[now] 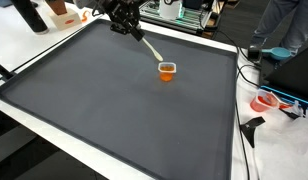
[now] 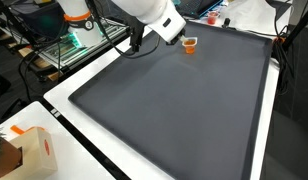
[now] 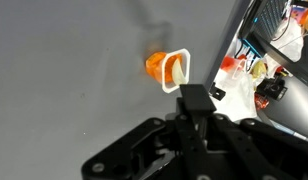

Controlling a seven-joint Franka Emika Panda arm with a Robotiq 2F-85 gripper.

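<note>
A small orange cup (image 1: 167, 71) stands on the dark grey mat (image 1: 114, 110), towards its far side. My gripper (image 1: 127, 27) hovers above the mat's far edge, shut on the handle of a white scoop (image 1: 147, 48). The scoop slants down from the gripper towards the cup. In the wrist view the scoop's pale tip sits right at the orange cup (image 3: 155, 65); whether they touch I cannot tell. My gripper (image 3: 194, 108) fills the lower part of that view, jaws closed together. In an exterior view the cup (image 2: 190, 44) is just beyond the gripper (image 2: 138, 42).
The mat lies on a white table (image 1: 24, 120). A cardboard box (image 2: 29, 150) stands at one corner. Red and white items (image 1: 266, 102) and cables lie on the table beside the mat. A dark bottle (image 1: 30, 14) and clutter stand behind the mat.
</note>
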